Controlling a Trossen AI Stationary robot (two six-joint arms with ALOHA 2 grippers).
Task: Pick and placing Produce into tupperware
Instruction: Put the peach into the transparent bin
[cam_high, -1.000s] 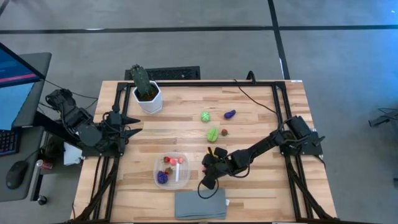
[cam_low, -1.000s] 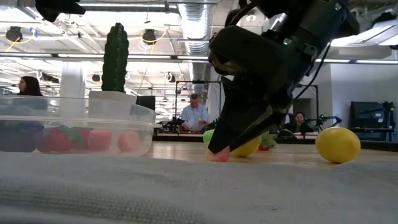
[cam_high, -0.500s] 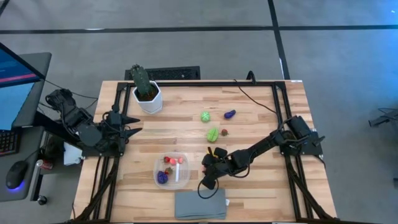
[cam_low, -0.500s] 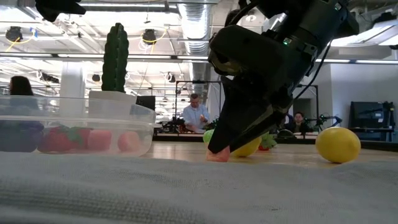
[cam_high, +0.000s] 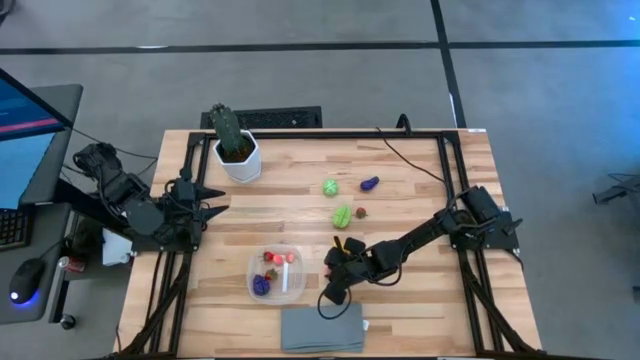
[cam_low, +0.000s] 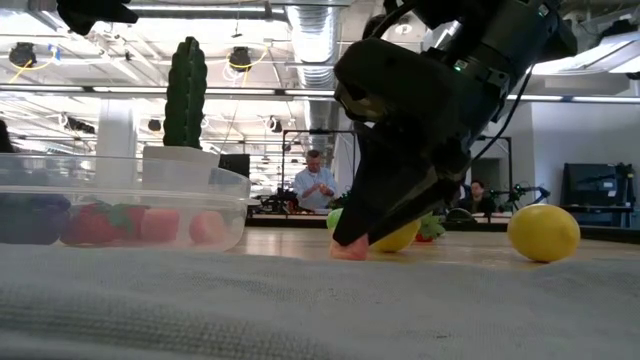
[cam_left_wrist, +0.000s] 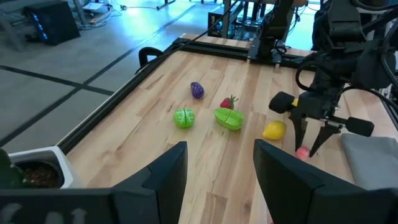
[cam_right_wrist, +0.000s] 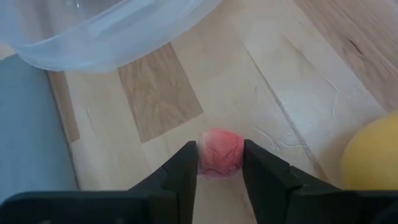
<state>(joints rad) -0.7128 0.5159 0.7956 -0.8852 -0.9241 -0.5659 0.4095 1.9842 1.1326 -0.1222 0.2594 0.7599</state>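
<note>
Desk (cam_high: 420, 300): pale wooden planks inside a black frame, filling the centre of the high view.

Right pincer (cam_right_wrist: 219, 163): low over the desk in the lower centre of the high view, just right of the tupperware. Its two dark fingers (cam_right_wrist: 180, 171) are clenched on a small pink produce piece (cam_right_wrist: 220, 152), touching it on both sides; the piece sits on the wood.

Left pincer (cam_left_wrist: 216, 180): at the left edge of the desk in the high view, fingers parted, grasping nothing.

Tupperware (cam_high: 276, 293): clear, low-walled, lower centre of the high view, left of the right pincer. It holds red, pink and purple pieces.

Loose produce on the desk:
- yellow piece (cam_left_wrist: 273, 130), just beside the pink piece
- light green round piece (cam_high: 330, 187), centre of the high view
- green leafy piece (cam_high: 342, 216), below it
- small red piece (cam_high: 361, 212), just right of the leafy one
- purple piece (cam_high: 370, 183), right of the round green piece

Other items:
- cactus (cam_high: 228, 127) in a white pot (cam_high: 240, 165), upper left of the desk
- grey cloth (cam_high: 322, 330), bottom edge of the desk, below the right pincer
</note>
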